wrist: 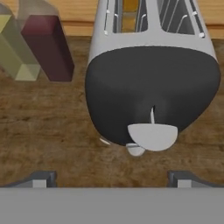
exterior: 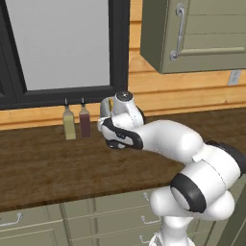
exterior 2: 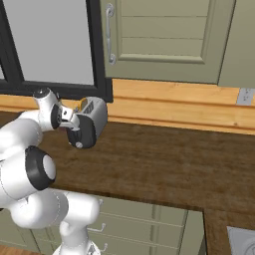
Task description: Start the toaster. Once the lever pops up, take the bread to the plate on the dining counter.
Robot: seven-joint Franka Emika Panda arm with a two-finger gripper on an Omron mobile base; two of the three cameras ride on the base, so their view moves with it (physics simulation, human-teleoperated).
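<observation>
1. The toaster [wrist: 151,65] is the landmark: a small silver two-slot body with a rounded black end panel, standing on the dark wood-grain counter [exterior 2: 164,164] close to the pale wooden back wall
2. In the hand view its black end fills the middle, with a pale lever tab [wrist: 152,135] low on the panel's centre line and a small white knob [wrist: 135,150] just below and to the left of that tab
3. The bread [wrist: 130,11] sits in the toaster's left slot as the hand view shows it, visible as a tan strip between the wire guides; the other slot shows bare wires
4. The gripper [wrist: 111,179] faces the black end panel, its two dark fingertips [wrist: 41,178] spread wide apart at the bottom of the hand view, one on each side below the toaster, holding nothing and touching nothing
5. In the right base view the toaster [exterior 2: 89,122] stands just beyond the hand, its black end turned toward the arm, below the black window frame [exterior 2: 99,50]
6. Two bottles stand beside the toaster on its left in the hand view: a dark red one [wrist: 48,46] nearer it and a yellow-green one [wrist: 15,50] further off
7. In the left base view the arm's wrist hides the toaster; the bottles [exterior: 77,122] stand against the wall to the left of the hand
</observation>
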